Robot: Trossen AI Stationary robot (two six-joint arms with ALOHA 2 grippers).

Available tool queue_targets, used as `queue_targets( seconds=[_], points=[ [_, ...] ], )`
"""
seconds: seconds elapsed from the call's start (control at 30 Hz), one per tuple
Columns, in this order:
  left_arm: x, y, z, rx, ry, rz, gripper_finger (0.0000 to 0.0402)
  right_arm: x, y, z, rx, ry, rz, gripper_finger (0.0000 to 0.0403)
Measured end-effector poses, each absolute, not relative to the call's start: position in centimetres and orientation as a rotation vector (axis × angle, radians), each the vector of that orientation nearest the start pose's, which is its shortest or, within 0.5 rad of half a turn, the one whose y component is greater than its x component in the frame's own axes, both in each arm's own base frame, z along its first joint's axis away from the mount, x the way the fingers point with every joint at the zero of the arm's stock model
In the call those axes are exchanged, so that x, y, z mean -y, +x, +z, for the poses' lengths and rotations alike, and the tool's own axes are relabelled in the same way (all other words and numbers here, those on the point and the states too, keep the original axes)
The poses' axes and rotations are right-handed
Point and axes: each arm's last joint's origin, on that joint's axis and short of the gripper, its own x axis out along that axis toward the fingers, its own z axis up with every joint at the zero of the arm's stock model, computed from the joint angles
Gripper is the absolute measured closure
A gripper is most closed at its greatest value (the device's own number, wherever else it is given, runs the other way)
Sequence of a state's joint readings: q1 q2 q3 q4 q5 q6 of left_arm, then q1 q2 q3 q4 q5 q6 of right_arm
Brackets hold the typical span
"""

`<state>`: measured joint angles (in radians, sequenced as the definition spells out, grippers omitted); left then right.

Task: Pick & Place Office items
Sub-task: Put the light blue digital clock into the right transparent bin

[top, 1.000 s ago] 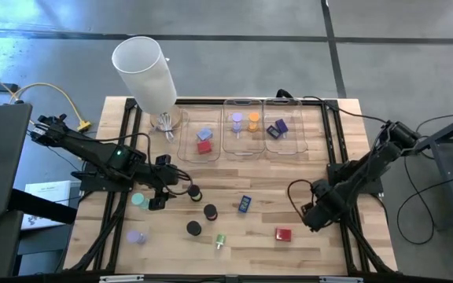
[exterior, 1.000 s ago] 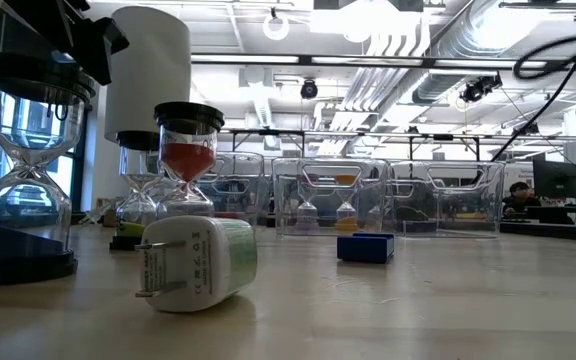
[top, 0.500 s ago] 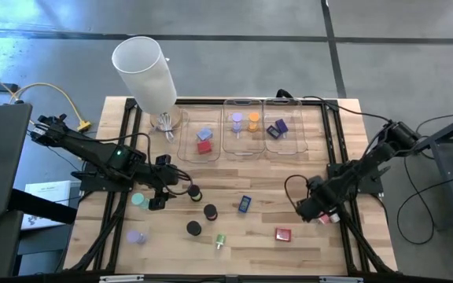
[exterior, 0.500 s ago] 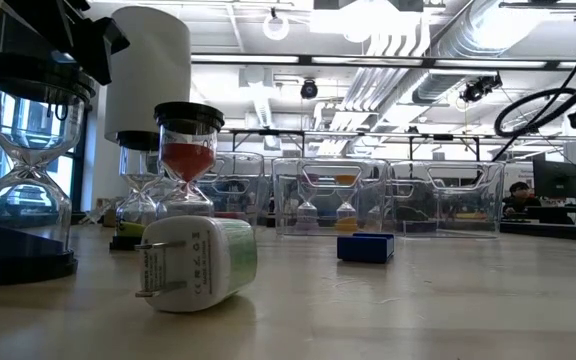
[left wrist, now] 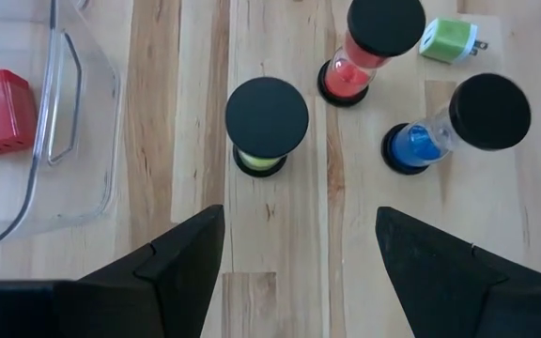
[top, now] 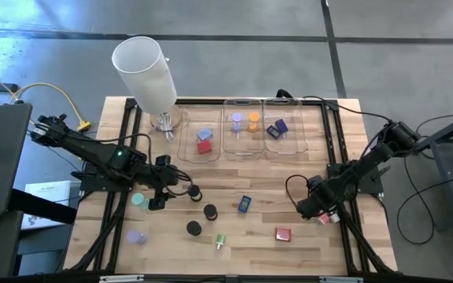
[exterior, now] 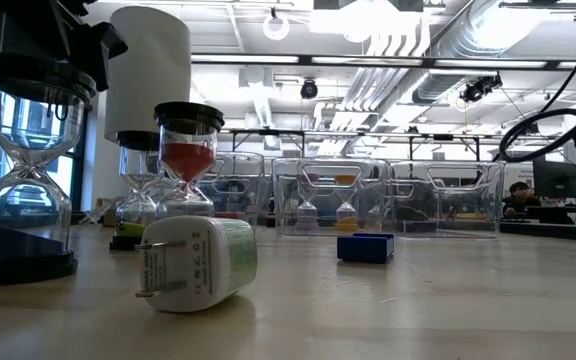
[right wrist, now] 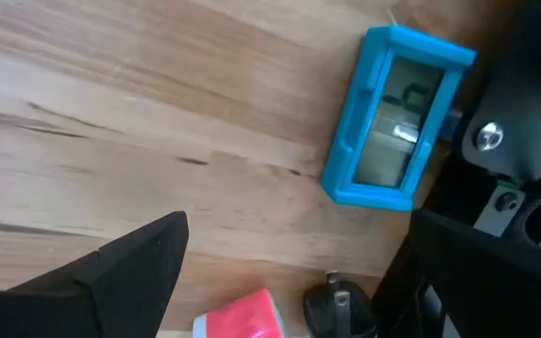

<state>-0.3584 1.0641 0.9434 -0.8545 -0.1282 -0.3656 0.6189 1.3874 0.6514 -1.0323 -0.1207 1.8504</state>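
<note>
Nearby: red charger in tray.

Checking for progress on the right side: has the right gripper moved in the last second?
Yes. The right gripper has shifted slightly toward the red block, away from the table's right edge.

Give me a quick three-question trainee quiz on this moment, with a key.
1. True or false: the left gripper is shut on a black-topped hourglass.
2. In the high view, which holds the orange hourglass? A: left tray. B: middle tray. C: right tray.
3. How many clear trays stand along the table's far edge?

Key: 1 false, its fingers stand apart with nothing between them. 2 B. 3 three.
</note>
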Motion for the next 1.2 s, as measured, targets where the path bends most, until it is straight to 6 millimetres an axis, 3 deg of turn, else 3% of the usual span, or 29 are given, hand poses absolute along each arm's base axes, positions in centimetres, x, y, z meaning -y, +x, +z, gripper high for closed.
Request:
queue_targets(
  seconds=[0.33,0.63,1.2],
  points=[
    [6.6,18.6,28.2,-0.958,-0.103,-0.038,0.0131,-9.8,13.1,15.3,-1.529,0.870,-1.091,0.0008],
    [6.6,18.6,28.2,-0.959,-0.103,-0.038,0.0131,-8.8,12.3,15.7,-1.364,0.975,-1.064,0.0008],
    [6.6,18.7,28.2,-0.957,-0.095,-0.043,0.0131,-8.9,12.0,15.2,-1.405,1.021,-1.086,0.0008]
  ],
)
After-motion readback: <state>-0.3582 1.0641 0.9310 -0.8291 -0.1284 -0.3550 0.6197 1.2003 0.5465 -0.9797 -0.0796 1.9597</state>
